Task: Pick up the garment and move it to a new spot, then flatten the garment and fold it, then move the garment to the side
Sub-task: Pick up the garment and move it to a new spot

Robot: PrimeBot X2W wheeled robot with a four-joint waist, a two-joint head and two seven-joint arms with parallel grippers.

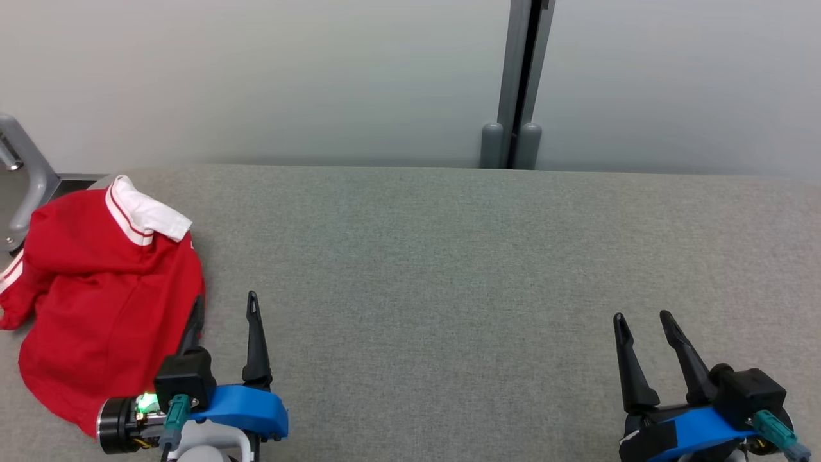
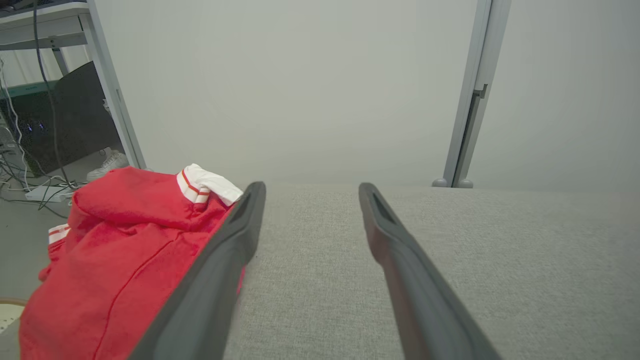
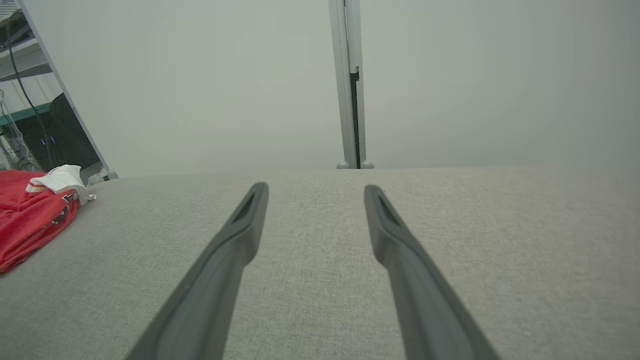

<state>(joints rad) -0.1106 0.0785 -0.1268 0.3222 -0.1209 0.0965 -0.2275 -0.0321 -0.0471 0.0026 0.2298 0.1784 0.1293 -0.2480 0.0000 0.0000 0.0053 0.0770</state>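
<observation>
- Two grippers nearest, each with a pair of long dark fingers on a blue and black mount.
- Left gripper [image 1: 226,300] spread wide, nothing between the jaws. Same wide gap in the wrist view of the left gripper [image 2: 311,189].
- Its outer finger [image 1: 195,324] right along the garment's near edge. Not touching: held above.
- Right gripper [image 1: 642,316] likewise splayed and empty, over bare cloth and well apart from the garment. Same open stance along the right gripper [image 3: 316,188] in its wrist view.
- Fingers slim, tapered, matt charcoal, with a slot-like hollow near each tip.
- Underneath, table [image 1: 449,256] covered in grey-green woven fabric, fine-grained and flat, rounded at the far left corner.
- At the table's left end, garment [image 1: 109,289]: red knit polo shirt, crumpled in a soft heap, with a stitched seam down the body.
- White collar [image 1: 144,215] with thin red stripes, turned up at the heap's far side. White-striped cuff [image 1: 9,273] at the left edge.
- Beyond, smooth pale partition [image 1: 321,77] and upright grey metal post [image 1: 519,83].
</observation>
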